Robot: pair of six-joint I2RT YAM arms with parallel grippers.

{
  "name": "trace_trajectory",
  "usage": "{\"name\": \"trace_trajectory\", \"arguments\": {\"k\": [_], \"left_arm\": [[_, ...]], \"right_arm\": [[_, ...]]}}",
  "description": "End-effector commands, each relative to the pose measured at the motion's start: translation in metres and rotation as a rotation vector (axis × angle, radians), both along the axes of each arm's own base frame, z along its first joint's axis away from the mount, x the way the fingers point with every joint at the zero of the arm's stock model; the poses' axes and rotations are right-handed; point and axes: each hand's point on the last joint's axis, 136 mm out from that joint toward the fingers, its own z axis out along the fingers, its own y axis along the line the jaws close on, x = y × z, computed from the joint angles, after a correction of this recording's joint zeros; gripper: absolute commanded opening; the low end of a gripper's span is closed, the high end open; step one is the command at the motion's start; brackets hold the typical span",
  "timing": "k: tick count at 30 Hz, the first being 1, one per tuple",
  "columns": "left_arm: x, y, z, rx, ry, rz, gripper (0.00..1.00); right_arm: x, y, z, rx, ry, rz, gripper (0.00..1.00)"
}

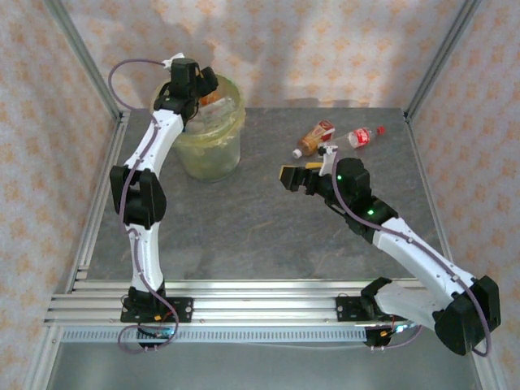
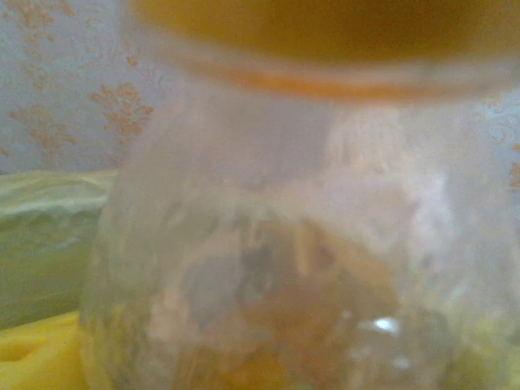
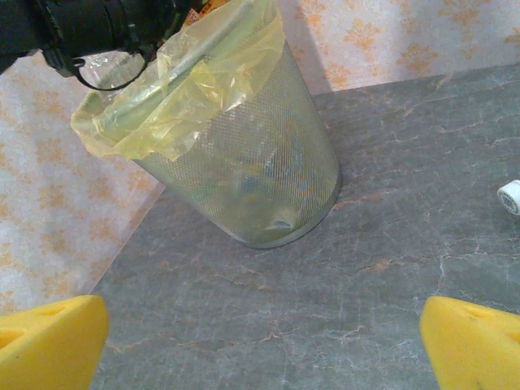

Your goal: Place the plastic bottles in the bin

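Left end effector sits over the bin, which stands near the back-left corner of the surface. A bottle with an orange band is blurred against its camera; cannot tell whether the jaws grip it. Right end effector is right of the bin, jaws wide apart and empty, with bare surface between. Further right of the bin lie an orange-filled bottle and a clear red-labelled bottle

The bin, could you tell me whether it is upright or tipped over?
Upright: the bin stands on its base, mouth up.
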Motion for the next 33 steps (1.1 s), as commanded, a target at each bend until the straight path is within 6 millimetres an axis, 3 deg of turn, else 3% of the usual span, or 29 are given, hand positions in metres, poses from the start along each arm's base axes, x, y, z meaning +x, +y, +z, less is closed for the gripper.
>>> {"name": "trace_trajectory", "arguments": {"k": [1,10,13,15,21,29,31,33], "left_arm": [[-0.028,0.003,0.07,-0.006,-0.082,0.006,0.99],[-0.079,0.047,0.127,0.053,-0.097,0.237,0.95],[-0.078,0.049,0.14,0.091,-0.132,0.227,0.9],[-0.066,0.04,0.145,0.123,-0.145,0.159,0.85],[-0.032,0.022,0.129,0.193,-0.089,0.04,0.75],[-0.009,0.031,0.116,0.185,-0.119,0.042,0.71],[-0.007,0.033,0.11,0.174,-0.107,0.042,0.67],[-0.008,0.037,0.103,0.173,-0.079,0.052,0.55]], "right_arm": [[0.001,0.004,0.006,0.015,-0.029,0.017,0.99],[0.005,-0.003,0.012,0.011,-0.033,-0.027,0.99],[0.009,-0.007,0.012,0.0,-0.021,-0.063,0.99],[0.011,-0.01,0.011,-0.004,-0.016,-0.08,0.99],[0.02,-0.026,0.003,-0.041,0.03,-0.196,0.99],[0.022,-0.034,0.0,-0.065,0.063,-0.237,0.99],[0.022,-0.034,-0.001,-0.067,0.066,-0.242,0.99],[0.023,-0.034,-0.002,-0.061,0.067,-0.243,0.99]]}}
